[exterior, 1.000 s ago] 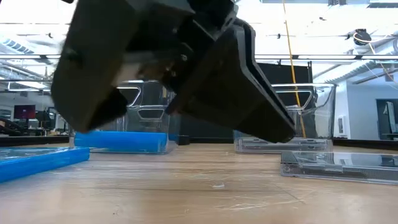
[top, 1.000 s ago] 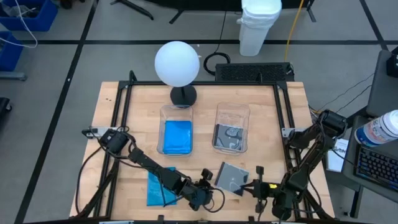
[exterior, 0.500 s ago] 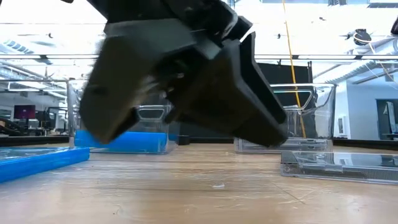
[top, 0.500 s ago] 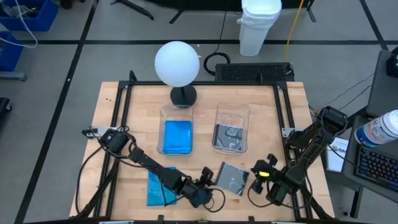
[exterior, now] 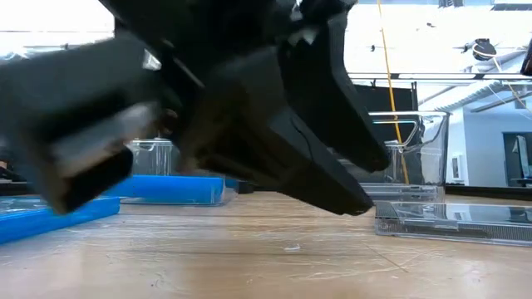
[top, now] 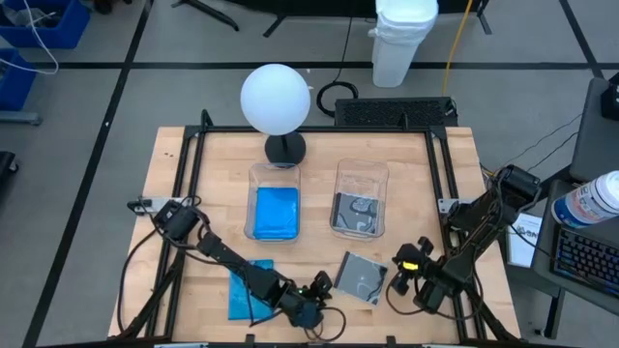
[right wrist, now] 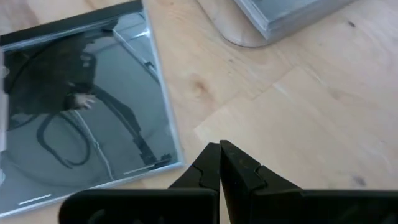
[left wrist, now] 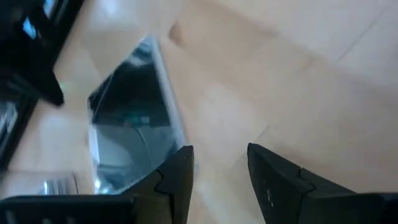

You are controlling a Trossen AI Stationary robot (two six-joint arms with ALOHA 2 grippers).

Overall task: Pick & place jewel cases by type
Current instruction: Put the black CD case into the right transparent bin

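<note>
Tubs point(top: 274, 200) are seen beyond the clear jewel case point(top: 362, 278), flanked by the parted left gripper point(top: 316, 290), withdrawn slightly, and the closed right gripper point(top: 398, 272).

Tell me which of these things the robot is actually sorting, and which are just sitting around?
Sorting:
- clear jewel case loose on the table
- blue jewel case loose on the table
- blue tub
- clear tub

Just around:
- white globe lamp
- white bin on the floor
- keyboard
</note>
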